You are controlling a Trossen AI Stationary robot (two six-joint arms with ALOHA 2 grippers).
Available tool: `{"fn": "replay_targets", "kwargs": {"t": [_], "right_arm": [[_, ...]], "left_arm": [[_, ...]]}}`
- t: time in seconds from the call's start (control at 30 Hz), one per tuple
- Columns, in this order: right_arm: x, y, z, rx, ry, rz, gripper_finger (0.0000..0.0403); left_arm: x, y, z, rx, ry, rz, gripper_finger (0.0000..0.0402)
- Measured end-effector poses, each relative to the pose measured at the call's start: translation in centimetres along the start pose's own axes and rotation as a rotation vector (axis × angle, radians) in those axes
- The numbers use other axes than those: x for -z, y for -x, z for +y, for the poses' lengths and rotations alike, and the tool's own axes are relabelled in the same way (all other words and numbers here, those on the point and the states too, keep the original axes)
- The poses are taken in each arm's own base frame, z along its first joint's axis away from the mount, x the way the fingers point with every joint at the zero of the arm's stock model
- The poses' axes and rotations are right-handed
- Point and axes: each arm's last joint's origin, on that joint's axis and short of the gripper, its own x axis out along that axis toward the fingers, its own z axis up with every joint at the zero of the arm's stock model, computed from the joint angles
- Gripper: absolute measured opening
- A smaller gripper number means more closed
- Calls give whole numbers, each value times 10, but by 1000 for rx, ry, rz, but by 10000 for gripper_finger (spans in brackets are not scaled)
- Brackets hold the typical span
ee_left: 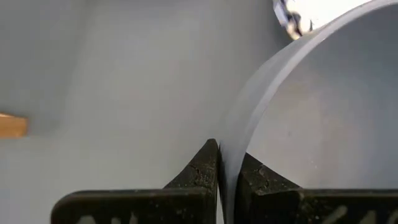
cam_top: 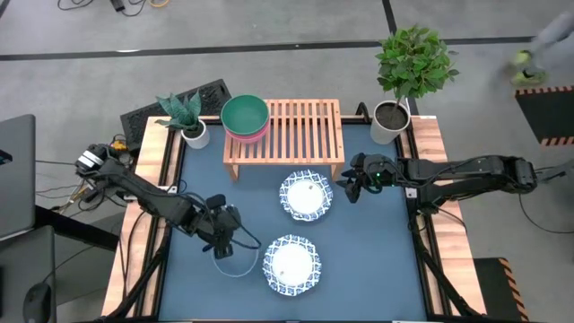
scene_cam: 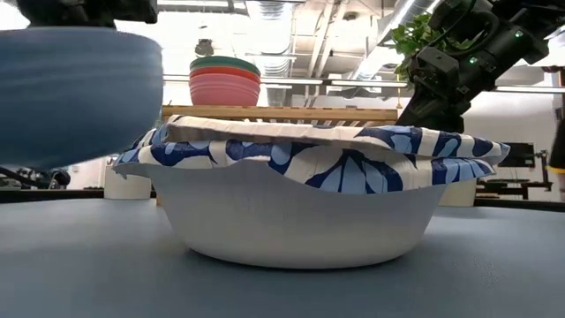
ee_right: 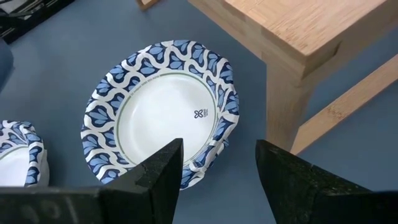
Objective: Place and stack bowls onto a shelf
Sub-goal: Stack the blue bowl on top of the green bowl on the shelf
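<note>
The light-wood shelf (cam_top: 296, 135) stands at the table's far side. A teal bowl (cam_top: 245, 113) sits nested in a pink bowl (scene_cam: 224, 90) on the shelf's left end. Two white bowls with blue patterned rims rest on the table, one (cam_top: 306, 195) in front of the shelf and one (cam_top: 291, 263) nearer. My left gripper (cam_top: 220, 240) is shut on a pale blue bowl (cam_top: 237, 262) left of the near white bowl. My right gripper (cam_top: 346, 186) hovers open right of the far white bowl (ee_right: 158, 112), by the shelf's right leg (ee_right: 287, 93). My left gripper pinches the pale blue bowl's rim (ee_left: 239, 127) between its two fingers, one finger inside the wall and one outside. In the low view the bowl (scene_cam: 71, 88) hangs clear above the table.
A small potted plant (cam_top: 190, 121) stands at the shelf's left and a larger one (cam_top: 399, 85) at its right. A dark flat object (cam_top: 193, 97) lies behind the left pot. Bare blue tabletop (cam_top: 377, 251) lies on the near right.
</note>
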Motion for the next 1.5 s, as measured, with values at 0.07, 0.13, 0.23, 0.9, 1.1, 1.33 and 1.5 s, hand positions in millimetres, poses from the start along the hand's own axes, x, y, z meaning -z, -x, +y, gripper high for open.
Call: {"fn": "replay_targets", "kwargs": {"t": [0.07,0.13,0.23,0.9,1.1,1.33,1.5], "right_arm": [[0,0,0,0,0,0,226],[0,0,0,0,0,-1,226],[0,0,0,-1,-1,-4,226],[0,0,0,-1,-1,-5,226],[0,0,0,-1,-1,-5,226],[0,0,0,0,0,-5,226],[-1,0,0,5,2,-8,226]], "left_arm": [[-1,4,2,-13,46,-29,0],[-1,7,4,-37,110,-57,0],[-2,9,8,-85,260,-100,0],[-3,57,33,34,604,-253,0],[-1,79,45,66,675,-361,0],[3,100,58,97,723,-465,0],[5,110,65,105,727,-516,0]]}}
